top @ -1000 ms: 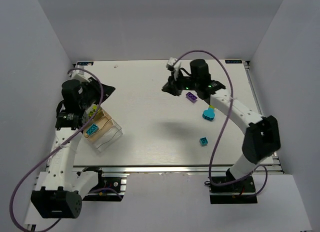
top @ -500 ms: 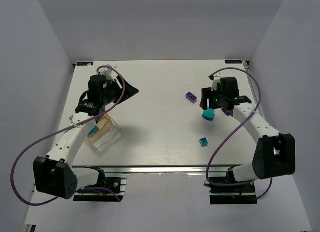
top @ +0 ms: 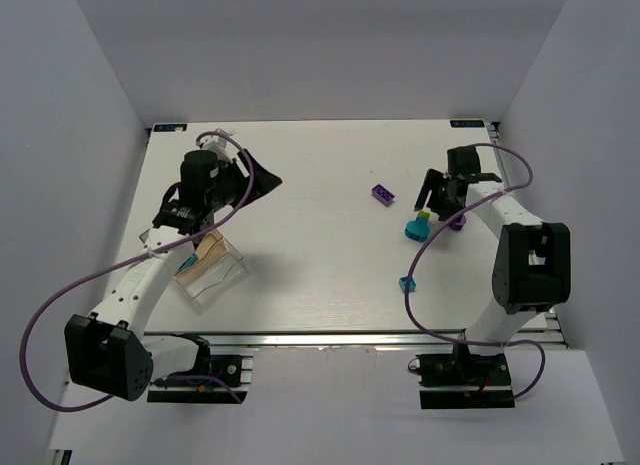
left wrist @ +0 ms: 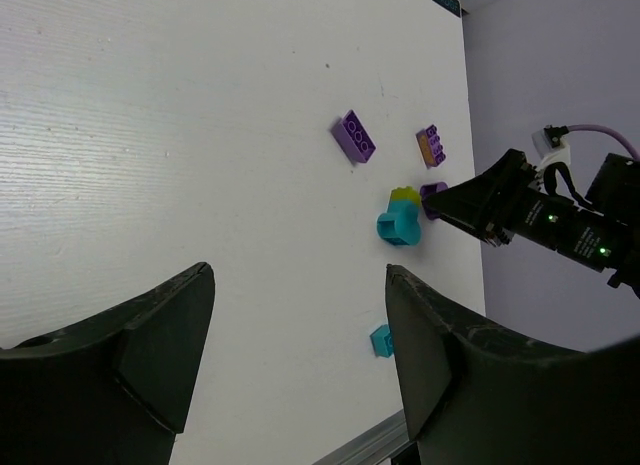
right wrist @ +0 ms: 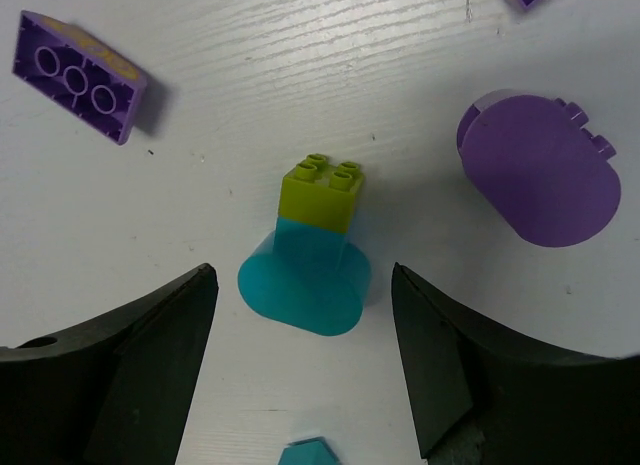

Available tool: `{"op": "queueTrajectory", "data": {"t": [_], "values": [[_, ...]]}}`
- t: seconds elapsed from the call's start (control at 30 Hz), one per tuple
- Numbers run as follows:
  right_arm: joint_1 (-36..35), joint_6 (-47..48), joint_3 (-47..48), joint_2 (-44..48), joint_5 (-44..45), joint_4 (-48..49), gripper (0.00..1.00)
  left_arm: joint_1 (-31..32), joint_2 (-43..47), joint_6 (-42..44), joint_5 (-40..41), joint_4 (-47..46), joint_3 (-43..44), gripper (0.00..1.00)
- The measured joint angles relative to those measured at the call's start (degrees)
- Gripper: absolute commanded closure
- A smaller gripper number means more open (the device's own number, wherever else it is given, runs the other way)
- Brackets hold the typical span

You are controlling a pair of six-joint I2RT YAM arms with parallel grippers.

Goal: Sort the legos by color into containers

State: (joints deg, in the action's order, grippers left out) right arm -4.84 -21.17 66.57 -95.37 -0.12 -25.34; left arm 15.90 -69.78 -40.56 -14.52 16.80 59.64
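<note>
Since neither hand holds a brick, I judge the step in hand to be lining up a pick.

Right gripper (top: 432,195): jaws spread wide, empty, hanging over the right-hand cluster. Wrist view puts a lime brick (right wrist: 323,192) between my fingers, below them. It is stacked on a rounded cyan piece (right wrist: 305,283); the two are joined, not side by side. Just to the right lies a rounded purple piece (right wrist: 540,170), apart from the stack. Up left, a purple oblong brick (right wrist: 78,75). A small cyan brick (top: 407,283) sits nearer the front edge of the table (top: 320,255), well apart.

Left gripper (top: 258,175): also wide, nothing in it, held over bare surface just left of the middle. Container (top: 228,275), clear with a tan floor, rests near the front left. My left arm (top: 150,270) crosses its back left corner and hides some of its contents.

Next move, as I judge it: lower the right hand and close on the stack. Lime and cyan belong in different compartments, so the pair needs splitting, probably with the other hand bracing the base. The container is well across the table from these bricks, so expect a long carry or a handover.
</note>
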Motion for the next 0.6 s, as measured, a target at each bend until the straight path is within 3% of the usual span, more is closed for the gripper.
{"op": "queueTrajectory", "data": {"t": [0.4,0.6], "values": [[0.33,-4.22,4.02,-9.31,-1.84,-1.46,0.29,0.09,1.97,0.0,1.9,1.27,0.0,0.21],[0.33,-4.33,4.92,-10.73,-1.53,-1.42,0.38,0.09,1.99,0.0,1.97,1.6,0.0,0.21]]}}
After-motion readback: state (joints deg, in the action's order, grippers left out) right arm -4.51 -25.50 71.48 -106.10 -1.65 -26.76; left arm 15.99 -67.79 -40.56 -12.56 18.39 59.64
